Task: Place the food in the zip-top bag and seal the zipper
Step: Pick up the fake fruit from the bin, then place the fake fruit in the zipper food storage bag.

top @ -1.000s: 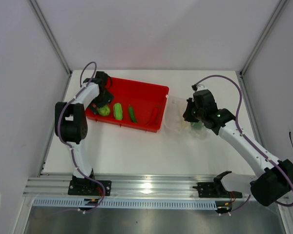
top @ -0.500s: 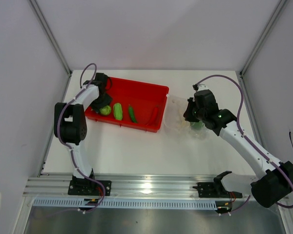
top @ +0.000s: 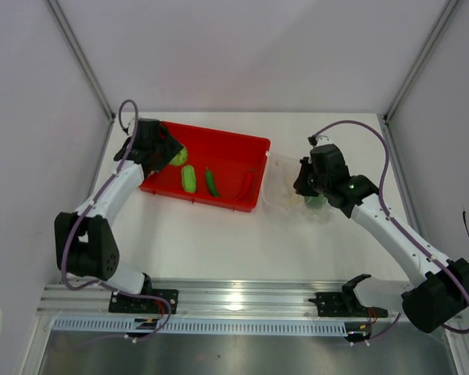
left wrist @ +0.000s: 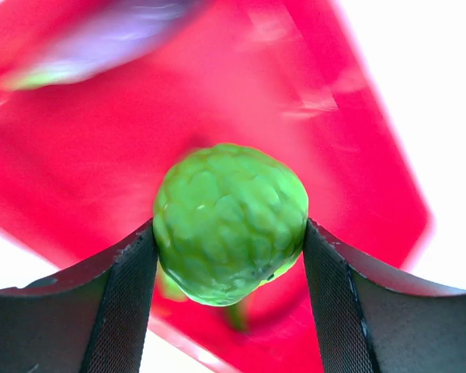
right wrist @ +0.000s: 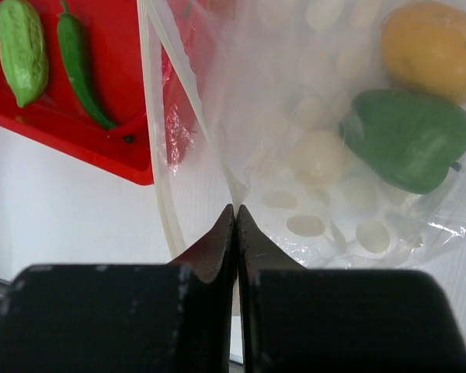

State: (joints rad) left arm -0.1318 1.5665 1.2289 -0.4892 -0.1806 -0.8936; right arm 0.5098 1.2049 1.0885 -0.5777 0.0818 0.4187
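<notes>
My left gripper (top: 170, 153) is shut on a bumpy round green vegetable (left wrist: 229, 210) and holds it above the red tray (top: 234, 141). A pale green gourd (top: 188, 178), a dark green chili (top: 212, 183) and a red chili (top: 247, 184) lie in the tray. A blurred purple piece (left wrist: 101, 39) shows above and to the left of the held vegetable in the left wrist view. My right gripper (right wrist: 236, 208) is shut on the edge of the clear zip-top bag (top: 285, 191), beside its zipper strip (right wrist: 158, 155). Inside the bag are a green bell pepper (right wrist: 408, 138), a yellow lemon (right wrist: 433, 48) and a white ball (right wrist: 317, 155).
The tray sits at the back left of the white table (top: 219, 242), and the bag lies just right of it. White walls with metal posts (top: 82, 58) close in the sides and back. A metal rail (top: 234, 297) runs along the near edge.
My left gripper closed on the round green vegetable and lifted it from the tray's left end, the arm swinging outward to the left. The right arm and the bag have not moved.
</notes>
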